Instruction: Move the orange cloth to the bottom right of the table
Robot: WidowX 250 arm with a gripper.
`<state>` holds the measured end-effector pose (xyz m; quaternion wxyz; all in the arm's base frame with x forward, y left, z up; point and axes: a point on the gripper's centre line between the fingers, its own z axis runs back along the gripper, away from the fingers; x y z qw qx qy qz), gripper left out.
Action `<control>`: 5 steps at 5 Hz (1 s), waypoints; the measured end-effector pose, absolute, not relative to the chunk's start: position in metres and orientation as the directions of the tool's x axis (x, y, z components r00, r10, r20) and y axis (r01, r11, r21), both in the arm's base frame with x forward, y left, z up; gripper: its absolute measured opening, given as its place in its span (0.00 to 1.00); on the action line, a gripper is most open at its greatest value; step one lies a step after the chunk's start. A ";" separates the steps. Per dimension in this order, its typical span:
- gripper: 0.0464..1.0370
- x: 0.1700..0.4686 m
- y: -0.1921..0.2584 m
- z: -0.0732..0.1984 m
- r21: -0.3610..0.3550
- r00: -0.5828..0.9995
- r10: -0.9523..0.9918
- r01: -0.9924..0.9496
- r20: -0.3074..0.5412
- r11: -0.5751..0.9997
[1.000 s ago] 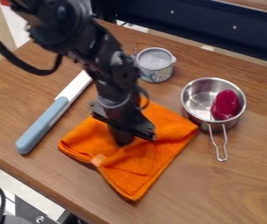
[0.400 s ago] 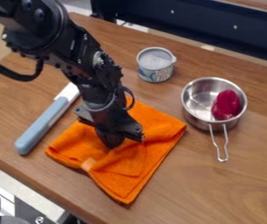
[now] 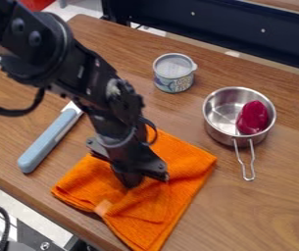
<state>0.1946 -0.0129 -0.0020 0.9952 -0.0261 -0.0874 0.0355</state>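
The gripper (image 3: 132,180) is low over the middle of the orange cloth (image 3: 155,201), shut on a bunched fold of it. The cloth lies rumpled on the wooden table (image 3: 256,215), left of centre and toward the front, its lowest corner at the bottom edge of the view. Its upper left part is partly hidden behind the gripper and arm.
A knife with a blue handle (image 3: 41,149) lies left of the cloth. Behind the cloth stands a tin can (image 3: 174,73). To the right, a metal pan (image 3: 218,125) holds a dark red object (image 3: 252,117), its handle pointing frontward.
The gripper and the cloth have shifted together, first left, then down toward the table's front edge. Can, pan and knife have stayed put.
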 end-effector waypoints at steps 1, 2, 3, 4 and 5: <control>0.01 0.196 -0.036 -0.002 -0.083 0.980 0.062 -0.047 0.190 0.995; 0.01 0.200 -0.053 -0.002 -0.098 0.970 0.095 -0.075 0.224 0.992; 0.01 0.204 -0.073 -0.003 -0.113 0.971 0.106 -0.083 0.214 0.990; 0.01 0.202 -0.087 -0.002 -0.127 0.967 0.143 -0.118 0.209 0.985; 0.01 0.199 -0.092 -0.002 -0.127 0.972 0.142 -0.119 0.189 0.985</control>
